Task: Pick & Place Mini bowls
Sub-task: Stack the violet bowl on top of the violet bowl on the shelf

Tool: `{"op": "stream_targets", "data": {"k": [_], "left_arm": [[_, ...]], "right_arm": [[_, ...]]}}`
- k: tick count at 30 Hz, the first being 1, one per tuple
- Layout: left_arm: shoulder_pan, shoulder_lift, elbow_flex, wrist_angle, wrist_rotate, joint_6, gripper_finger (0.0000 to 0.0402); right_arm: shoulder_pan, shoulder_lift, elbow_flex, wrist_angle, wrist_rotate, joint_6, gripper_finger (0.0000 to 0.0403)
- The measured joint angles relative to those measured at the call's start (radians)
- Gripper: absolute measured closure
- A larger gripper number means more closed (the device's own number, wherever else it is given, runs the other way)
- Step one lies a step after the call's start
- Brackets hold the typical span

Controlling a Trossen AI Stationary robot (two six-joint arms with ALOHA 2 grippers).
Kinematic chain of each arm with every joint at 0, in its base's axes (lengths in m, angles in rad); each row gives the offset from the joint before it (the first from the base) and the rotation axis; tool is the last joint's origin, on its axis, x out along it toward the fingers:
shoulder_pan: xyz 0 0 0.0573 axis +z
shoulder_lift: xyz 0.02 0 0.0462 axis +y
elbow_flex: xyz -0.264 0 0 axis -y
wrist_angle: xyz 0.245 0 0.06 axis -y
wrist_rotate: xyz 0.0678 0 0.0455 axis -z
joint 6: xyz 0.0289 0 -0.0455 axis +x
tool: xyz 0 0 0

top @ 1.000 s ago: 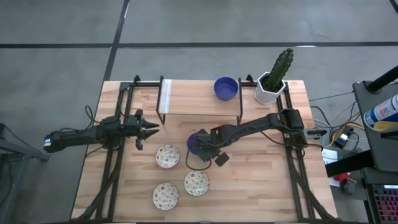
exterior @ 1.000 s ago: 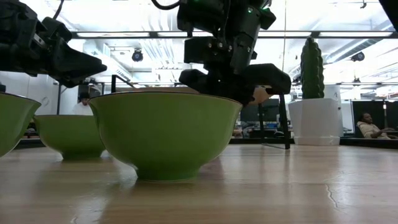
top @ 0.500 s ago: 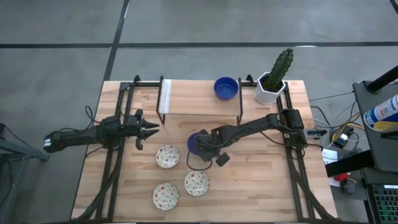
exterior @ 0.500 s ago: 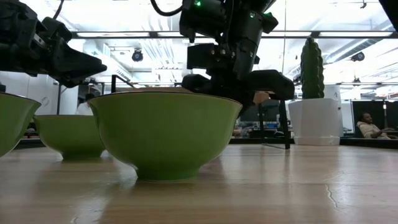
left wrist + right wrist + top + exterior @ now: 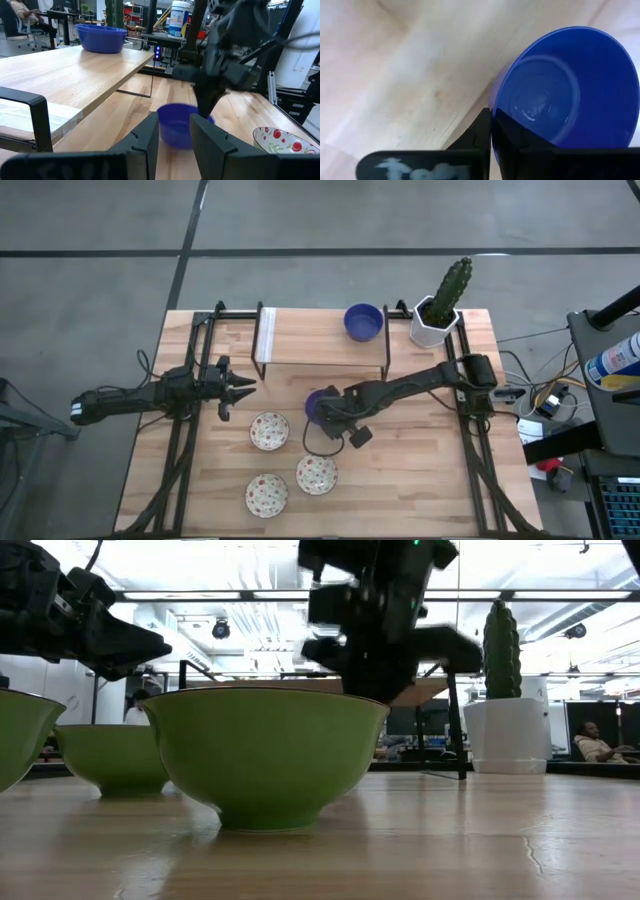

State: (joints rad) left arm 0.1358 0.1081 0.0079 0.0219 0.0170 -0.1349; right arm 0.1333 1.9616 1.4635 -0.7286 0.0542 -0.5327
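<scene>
My right gripper [image 5: 326,416] hangs over the middle of the table, shut on a deep blue mini bowl [image 5: 318,403], which also shows in the left wrist view [image 5: 176,125]. A second blue bowl [image 5: 363,321] stands on the raised wooden shelf. Three cream speckled bowls [image 5: 268,430], [image 5: 316,473], [image 5: 266,494] stand upright on the table nearer the front edge. My left gripper [image 5: 248,385] waits open at the table's left, pointing toward the held bowl. My right gripper pinches the blue bowl's rim [image 5: 494,116], one finger inside the bowl and one outside its wall. The fingers come from above, slanting down from the table's right. The bowl is open side up, tilted a little, and seems raised just off the table.
A white hexagonal pot with a cactus [image 5: 436,318] stands at the shelf's right end. The shelf [image 5: 310,340] on black legs spans the far part of the table. Black rails run along both table sides. Bare wood lies at the near right.
My right gripper has risen with the blue bowl still in its hold and drifted slightly toward the table's right and far side. The bowl has gone up with it. The left arm has kept still.
</scene>
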Motion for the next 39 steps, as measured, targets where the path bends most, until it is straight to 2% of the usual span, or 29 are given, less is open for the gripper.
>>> {"op": "stream_targets", "data": {"k": [7,15,29,39], "left_arm": [[0.0,0.0,0.0,0.0,0.0,0.0,0.0296],[0.0,0.0,0.0,0.0,0.0,0.0,0.0296],[0.0,0.0,0.0,0.0,0.0,0.0,0.0296],[0.0,0.0,0.0,0.0,0.0,0.0,0.0296]], "right_arm": [[0.017,-0.126,0.0,-0.045,-0.047,0.072,0.0394],[0.021,-0.248,0.0,-0.107,-0.025,0.138,0.0394],[-0.034,-0.434,0.0,-0.164,0.296,0.142,0.0394],[-0.178,-0.479,0.033,-0.228,0.34,0.111,0.0394]]}}
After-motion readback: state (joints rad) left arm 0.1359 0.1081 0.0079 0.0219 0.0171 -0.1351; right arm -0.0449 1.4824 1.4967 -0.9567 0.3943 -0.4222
